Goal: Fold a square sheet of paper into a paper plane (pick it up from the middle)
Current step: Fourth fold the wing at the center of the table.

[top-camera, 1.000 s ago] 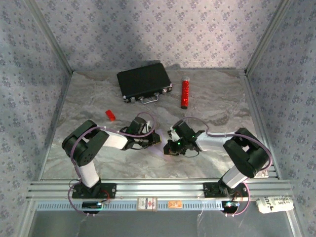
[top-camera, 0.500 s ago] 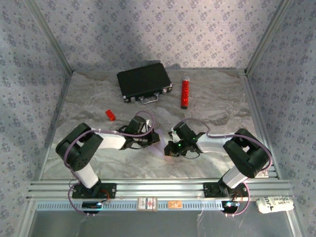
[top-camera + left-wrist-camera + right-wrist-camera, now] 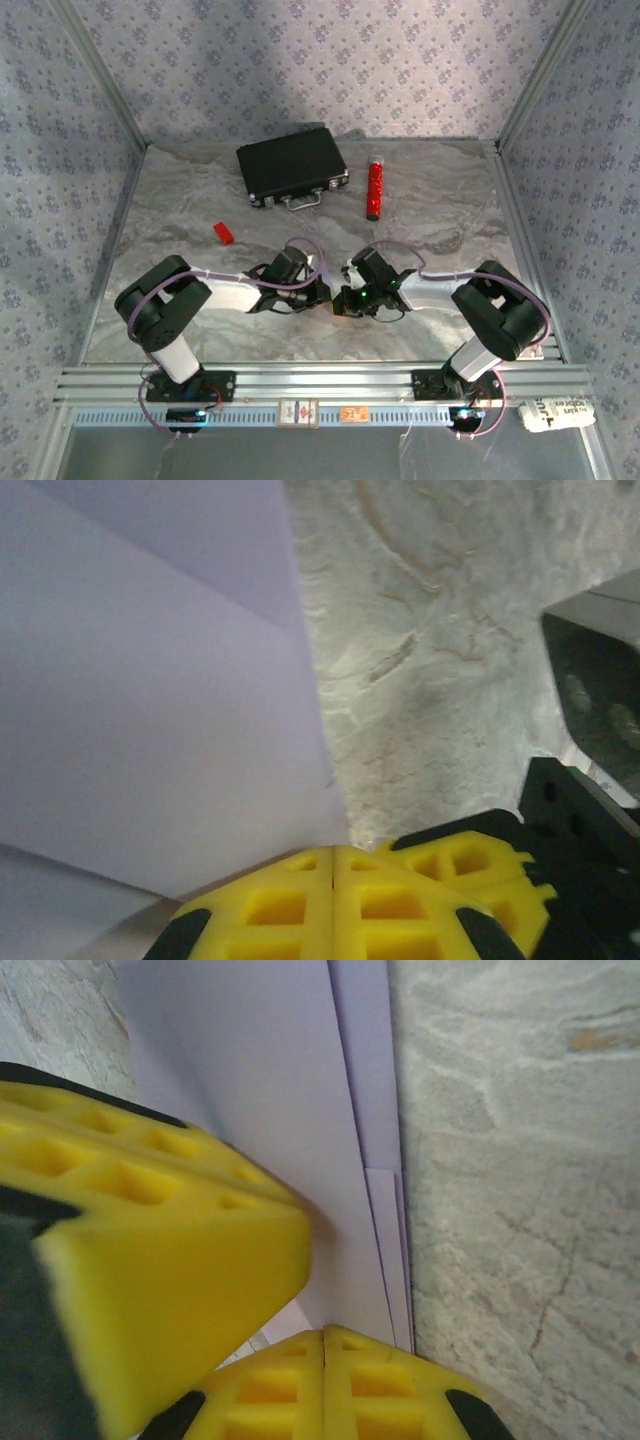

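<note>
Paper [image 3: 150, 710] lies folded in layers in the middle of the counter [image 3: 450, 200], between the two arms; the left pincer [image 3: 332, 880] is pressed together, its tip at a paper corner; the right pincer [image 3: 323, 1360] is pressed together too, tip at the stacked edges; a fold is likely being pressed flat; next the tips should rub along the crease without sliding the paper away.

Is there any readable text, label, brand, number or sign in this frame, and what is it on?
Nothing reads with certainty.
White tag at the right end of the front rail: dark print, too blurred to read.
White-and-red sticker on the rail: too small to read.
Orange sticker beside it: too small to read.
Black case, red cylinder, lilac paper: no lettering visible.
</note>
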